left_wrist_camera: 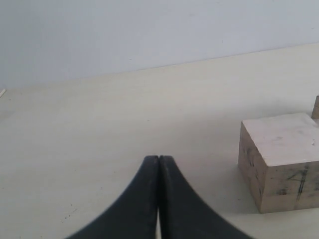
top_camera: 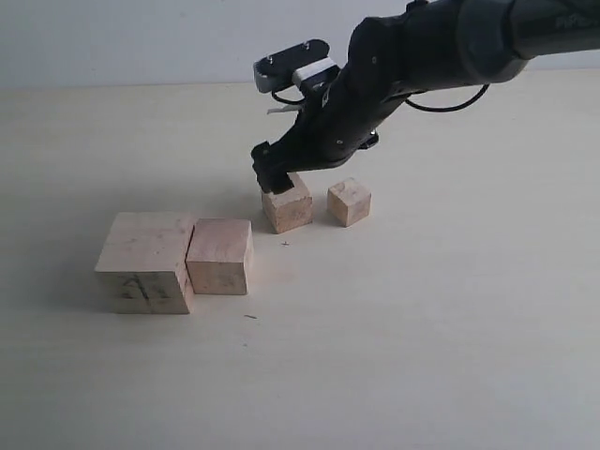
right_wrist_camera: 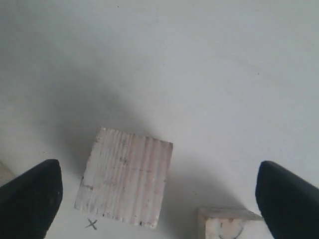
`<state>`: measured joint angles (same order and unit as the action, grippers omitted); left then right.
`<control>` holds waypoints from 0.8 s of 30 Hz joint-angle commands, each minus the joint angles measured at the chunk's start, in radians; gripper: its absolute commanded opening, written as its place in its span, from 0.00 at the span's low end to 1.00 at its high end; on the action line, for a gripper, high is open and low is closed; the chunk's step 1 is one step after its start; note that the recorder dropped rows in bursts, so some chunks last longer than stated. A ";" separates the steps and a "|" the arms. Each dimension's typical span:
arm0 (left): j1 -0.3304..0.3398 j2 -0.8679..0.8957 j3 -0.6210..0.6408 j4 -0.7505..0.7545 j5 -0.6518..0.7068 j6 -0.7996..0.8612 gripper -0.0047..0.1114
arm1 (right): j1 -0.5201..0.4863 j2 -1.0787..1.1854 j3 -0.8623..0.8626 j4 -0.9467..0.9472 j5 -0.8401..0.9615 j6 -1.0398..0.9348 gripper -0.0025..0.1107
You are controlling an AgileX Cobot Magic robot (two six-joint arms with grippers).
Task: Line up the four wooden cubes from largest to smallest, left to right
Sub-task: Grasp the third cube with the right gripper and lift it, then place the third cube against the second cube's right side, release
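A pale cream bench (top_camera: pixel 450 356) filled most of the scene, its top smooth, matte and evenly coloured. Behind it rose a plain wall (top_camera: pixel 141 37) of light blue-grey, bare and flat, meeting the bench's far edge in a straight line. A small pencilled cross (top_camera: pixel 285 244) and a short dark fleck (top_camera: pixel 250 317) marked the surface. The light was soft and diffuse, and shadows lay faint with blurred edges.

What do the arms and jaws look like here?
Right arm: black, with rounded glossy housings. A thin black cable loops under it, and a black-and-white camera box sits on the wrist. Both sets of jaws are plain black curved blades, tapering to rounded tips. No readable markings. The left arm itself is out of view.
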<state>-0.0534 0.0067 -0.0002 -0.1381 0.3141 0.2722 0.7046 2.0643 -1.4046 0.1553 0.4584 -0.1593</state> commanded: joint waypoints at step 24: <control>0.002 -0.007 0.000 -0.001 -0.005 0.001 0.04 | -0.001 -0.162 0.001 -0.092 0.041 -0.170 0.02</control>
<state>-0.0534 0.0067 -0.0002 -0.1381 0.3141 0.2722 0.7046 1.9862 -1.4046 0.1076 0.4190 -0.2746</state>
